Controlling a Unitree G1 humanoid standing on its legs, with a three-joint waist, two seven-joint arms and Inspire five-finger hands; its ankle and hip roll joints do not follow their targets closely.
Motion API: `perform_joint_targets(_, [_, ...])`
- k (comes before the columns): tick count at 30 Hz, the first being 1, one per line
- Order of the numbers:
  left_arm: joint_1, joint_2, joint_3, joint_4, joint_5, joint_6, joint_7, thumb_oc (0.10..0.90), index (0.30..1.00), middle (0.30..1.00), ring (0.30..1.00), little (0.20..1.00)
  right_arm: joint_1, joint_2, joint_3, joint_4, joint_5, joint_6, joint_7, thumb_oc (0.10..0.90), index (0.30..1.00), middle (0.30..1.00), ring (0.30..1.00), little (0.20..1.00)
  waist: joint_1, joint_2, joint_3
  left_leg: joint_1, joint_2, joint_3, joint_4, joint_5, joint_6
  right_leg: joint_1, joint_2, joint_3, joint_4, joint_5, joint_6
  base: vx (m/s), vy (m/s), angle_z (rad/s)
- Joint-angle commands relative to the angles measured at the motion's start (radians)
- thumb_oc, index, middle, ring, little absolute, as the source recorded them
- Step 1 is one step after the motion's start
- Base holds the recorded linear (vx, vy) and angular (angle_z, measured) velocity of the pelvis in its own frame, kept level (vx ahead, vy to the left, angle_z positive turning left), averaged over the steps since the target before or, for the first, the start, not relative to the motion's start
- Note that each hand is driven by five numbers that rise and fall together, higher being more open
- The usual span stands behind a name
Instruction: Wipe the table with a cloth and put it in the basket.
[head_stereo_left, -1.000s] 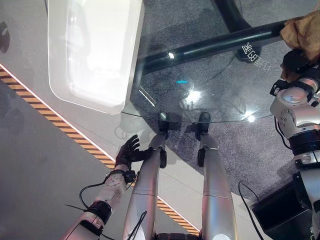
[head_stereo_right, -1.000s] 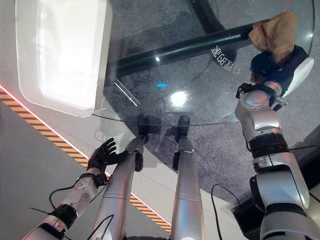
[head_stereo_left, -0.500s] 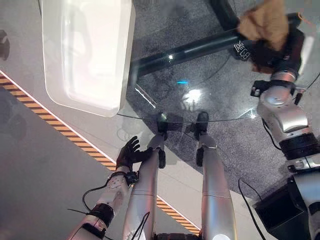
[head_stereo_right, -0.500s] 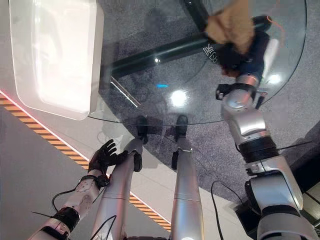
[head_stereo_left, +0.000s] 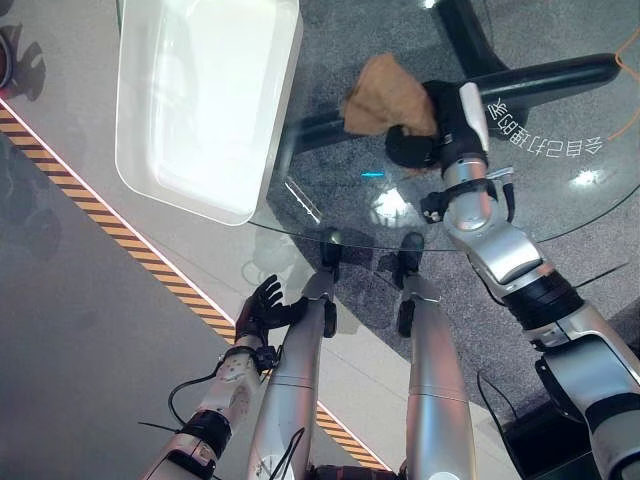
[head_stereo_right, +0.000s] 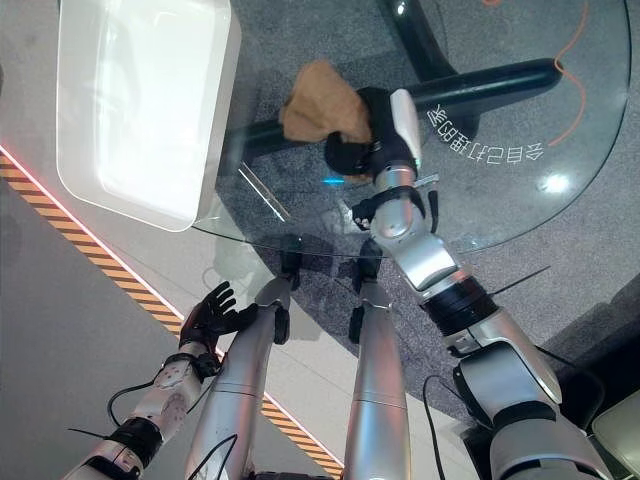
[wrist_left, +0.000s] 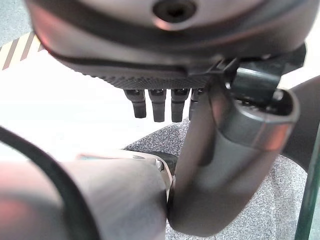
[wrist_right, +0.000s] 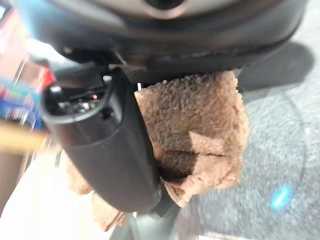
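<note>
1. A round glass table (head_stereo_left: 560, 215) is standing in front of the robot, and the grey carpet is showing through its see-through top.
2. A dark bar (head_stereo_left: 540, 82) of the table's frame is running under the glass.
3. A big white basket (head_stereo_left: 205, 100) is sitting on the left side of the table, and part of it is sticking out past the glass edge.
4. A brown fuzzy cloth (head_stereo_left: 388, 96) is held in the robot's right hand above the glass just beside the basket.
5. A yellow and black striped line (head_stereo_left: 130, 255) is running across the floor.
</note>
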Motion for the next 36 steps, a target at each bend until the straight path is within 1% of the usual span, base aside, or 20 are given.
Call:
perform_joint_targets(1, [0.121, -0.039, -0.038, 0.033, 0.041, 0.005, -0.004, 0.8, 0.9, 0.9, 0.9, 0.9, 0.013, 0.002, 0.041, -0.07, -0.033, 0.013, 0.05, 0.1, 0.3, 0.3, 0.3, 0.2, 0.012, 0.055, -0.016, 0.026, -0.056, 0.009, 0.019, -0.081, 0.025, 0.018, 0.052, -0.048, -0.062, 0.021, 0.005, 0.04, 0.015, 0.07])
perform_joint_targets(3, [0.117, -0.038, -0.038, 0.033, 0.038, 0.003, -0.004, 0.8, 0.9, 0.9, 0.9, 0.9, 0.02, 0.011, 0.057, -0.049, -0.034, 0.027, 0.057, 0.1, 0.3, 0.3, 0.3, 0.2, 0.014, 0.055, -0.016, 0.024, -0.057, 0.007, 0.02, -0.081, 0.024, 0.015, 0.051, -0.049, -0.059, 0.022, 0.006, 0.0, 0.01, 0.09])
perform_joint_targets(6, [0.115, -0.036, -0.041, 0.033, 0.042, 0.002, 0.001, 0.8, 0.9, 0.9, 0.9, 0.9, 0.024, 0.004, 0.074, -0.028, -0.039, 0.025, 0.085, 0.1, 0.3, 0.3, 0.3, 0.2, 0.016, 0.054, -0.016, 0.022, -0.058, 0.004, 0.018, -0.079, 0.024, 0.015, 0.048, -0.051, -0.063, 0.024, 0.008, 0.0, 0.001, 0.05])
perform_joint_targets(7, [0.114, -0.034, -0.043, 0.034, 0.04, 0.002, 0.004, 0.8, 0.9, 0.9, 0.9, 0.9, 0.026, 0.003, 0.08, -0.022, -0.047, 0.019, 0.112, 0.1, 0.3, 0.3, 0.3, 0.2, 0.016, 0.053, -0.016, 0.022, -0.058, 0.003, 0.017, -0.078, 0.024, 0.015, 0.049, -0.051, -0.064, 0.026, 0.009, 0.0, 0.0, 0.0])
perform_joint_targets(8, [0.113, -0.03, -0.042, 0.038, 0.04, 0.0, 0.001, 0.8, 0.9, 0.9, 0.9, 0.9, 0.025, -0.002, 0.093, -0.021, -0.063, 0.005, 0.161, 0.1, 0.3, 0.3, 0.3, 0.2, 0.017, 0.051, -0.016, 0.022, -0.059, 0.001, 0.016, -0.077, 0.024, 0.017, 0.048, -0.053, -0.066, 0.027, 0.01, 0.0, 0.0, 0.0])
perform_joint_targets(9, [0.113, -0.03, -0.041, 0.038, 0.04, 0.0, 0.001, 0.8, 0.9, 0.9, 0.9, 0.9, 0.024, -0.003, 0.095, -0.023, -0.064, 0.005, 0.167, 0.1, 0.3, 0.3, 0.3, 0.2, 0.016, 0.05, -0.016, 0.022, -0.059, 0.001, 0.016, -0.077, 0.024, 0.017, 0.048, -0.053, -0.067, 0.027, 0.01, 0.0, 0.0, 0.0])
perform_joint_targets(10, [0.108, -0.026, -0.041, 0.036, 0.04, 0.004, 0.002, 0.8, 0.9, 0.9, 0.9, 0.9, 0.019, -0.012, 0.113, -0.036, -0.06, -0.011, 0.219, 0.1, 0.3, 0.3, 0.3, 0.2, 0.016, 0.048, -0.016, 0.025, -0.059, 0.0, 0.012, -0.075, 0.024, 0.019, 0.049, -0.055, -0.07, 0.029, 0.011, 0.0, 0.0, 0.0])
perform_joint_targets(11, [0.107, -0.025, -0.041, 0.036, 0.039, 0.005, 0.002, 0.8, 0.9, 0.9, 0.9, 0.9, 0.018, -0.015, 0.118, -0.041, -0.055, -0.018, 0.232, 0.1, 0.3, 0.3, 0.3, 0.2, 0.016, 0.047, -0.016, 0.025, -0.059, 0.0, 0.011, -0.075, 0.024, 0.019, 0.049, -0.055, -0.071, 0.029, 0.012, -0.05, -0.029, 0.0])
perform_joint_targets(12, [0.083, -0.021, -0.032, 0.037, 0.037, 0.007, -0.001, 0.8, 0.9, 0.9, 0.9, 0.9, -0.006, -0.026, 0.129, -0.055, -0.049, -0.032, 0.265, 0.1, 0.3, 0.3, 0.3, 0.2, 0.014, 0.043, -0.016, -0.012, -0.059, 0.005, 0.006, -0.044, 0.028, -0.014, 0.046, -0.061, -0.083, 0.06, 0.006, -0.05, -0.023, 0.01])
perform_joint_targets(14, [0.08, -0.013, -0.033, 0.035, 0.033, 0.013, -0.006, 0.8, 0.9, 0.9, 0.9, 0.9, -0.01, -0.037, 0.149, -0.077, -0.052, -0.053, 0.311, 0.1, 0.3, 0.3, 0.3, 0.2, 0.015, 0.04, -0.016, -0.01, -0.06, 0.004, 0.006, -0.041, 0.026, -0.011, 0.046, -0.064, -0.086, 0.062, 0.007, -0.03, -0.015, 0.01])
perform_joint_targets(15, [0.077, -0.009, -0.034, 0.032, 0.032, 0.018, -0.007, 0.8, 0.9, 0.9, 0.9, 0.9, -0.012, -0.044, 0.158, -0.087, -0.052, -0.059, 0.323, 0.1, 0.3, 0.3, 0.3, 0.2, 0.015, 0.039, -0.016, -0.009, -0.06, 0.003, 0.006, -0.04, 0.025, -0.009, 0.045, -0.065, -0.086, 0.063, 0.008, 0.04, -0.021, 0.05])
perform_joint_targets(16, [0.097, -0.009, -0.043, 0.032, 0.032, 0.019, -0.007, 0.8, 0.9, 0.9, 0.9, 0.9, 0.009, -0.041, 0.162, -0.089, -0.053, -0.061, 0.324, 0.1, 0.3, 0.3, 0.3, 0.2, 0.016, 0.04, -0.016, 0.027, -0.06, -0.001, 0.011, -0.069, 0.02, 0.023, 0.047, -0.06, -0.075, 0.035, 0.015, 0.04, -0.019, 0.05])
perform_joint_targets(17, [0.095, -0.005, -0.046, 0.031, 0.029, 0.021, -0.007, 0.8, 0.9, 0.9, 0.9, 0.9, 0.007, -0.049, 0.17, -0.096, -0.059, -0.071, 0.325, 0.1, 0.3, 0.3, 0.3, 0.2, 0.016, 0.038, -0.016, 0.026, -0.059, -0.002, 0.013, -0.069, 0.02, 0.022, 0.047, -0.061, -0.074, 0.035, 0.015, 0.04, -0.018, 0.06])
perform_joint_targets(20, [0.09, -0.001, -0.052, 0.031, 0.021, 0.022, -0.006, 0.8, 0.9, 0.9, 0.9, 0.9, 0.003, -0.065, 0.177, -0.106, -0.072, -0.074, 0.26, 0.1, 0.3, 0.3, 0.3, 0.2, 0.013, 0.037, -0.016, 0.022, -0.059, -0.003, 0.015, -0.069, 0.02, 0.017, 0.047, -0.06, -0.07, 0.036, 0.016, -0.01, -0.015, 0.06])
perform_joint_targets(23, [0.094, -0.003, -0.052, 0.033, 0.022, 0.02, -0.002, 0.8, 0.9, 0.9, 0.9, 0.9, 0.005, -0.069, 0.16, -0.093, -0.056, -0.088, 0.193, 0.1, 0.3, 0.3, 0.3, 0.2, 0.012, 0.036, -0.016, 0.023, -0.056, -0.005, 0.016, -0.072, 0.021, 0.017, 0.049, -0.058, -0.067, 0.035, 0.017, 0.0, -0.008, 0.04])
perform_joint_targets(25, [0.095, -0.003, -0.051, 0.034, 0.023, 0.019, -0.002, 0.8, 0.9, 0.9, 0.9, 0.9, 0.005, -0.069, 0.158, -0.092, -0.055, -0.09, 0.184, 0.1, 0.3, 0.3, 0.3, 0.2, 0.012, 0.036, -0.016, 0.023, -0.056, -0.005, 0.016, -0.072, 0.021, 0.017, 0.049, -0.058, -0.067, 0.035, 0.017, 0.0, 0.0, 0.0])
perform_joint_targets(27, [0.097, -0.006, -0.053, 0.038, 0.023, 0.011, 0.005, 0.8, 0.9, 0.9, 0.9, 0.9, 0.002, -0.073, 0.125, -0.077, -0.055, -0.096, 0.132, 0.1, 0.3, 0.3, 0.3, 0.2, 0.009, 0.035, -0.016, 0.022, -0.054, -0.004, 0.015, -0.073, 0.023, 0.015, 0.05, -0.055, -0.067, 0.037, 0.018, 0.0, 0.0, 0.0])
perform_joint_targets(28, [0.098, -0.006, -0.053, 0.037, 0.023, 0.011, 0.005, 0.8, 0.9, 0.9, 0.9, 0.9, 0.002, -0.075, 0.119, -0.077, -0.056, -0.095, 0.126, 0.1, 0.3, 0.3, 0.3, 0.2, 0.009, 0.035, -0.016, 0.023, -0.054, -0.004, 0.015, -0.073, 0.023, 0.015, 0.05, -0.055, -0.067, 0.037, 0.018, 0.0, 0.0, 0.0])
perform_joint_targets(32, [0.103, 0.0, -0.051, 0.024, 0.016, 0.019, 0.006, 0.8, 0.9, 0.9, 0.9, 0.9, -0.006, -0.098, 0.064, -0.071, -0.063, -0.091, 0.048, 0.1, 0.3, 0.3, 0.3, 0.2, 0.007, 0.039, -0.016, 0.023, -0.052, -0.003, 0.019, -0.077, 0.027, 0.011, 0.048, -0.053, -0.059, 0.038, 0.02, 0.0, 0.0, 0.0])
perform_joint_targets(36, [0.104, -0.002, -0.057, 0.035, 0.012, 0.019, 0.006, 0.8, 0.9, 0.9, 0.9, 0.9, -0.062, -0.116, 0.014, -0.006, -0.049, -0.094, -0.088, 0.1, 0.3, 0.3, 0.3, 0.2, 0.01, 0.044, -0.016, 0.023, -0.054, -0.006, 0.025, -0.083, 0.029, 0.01, 0.048, -0.05, -0.055, 0.04, 0.02, 0.0, 0.0, 0.0])
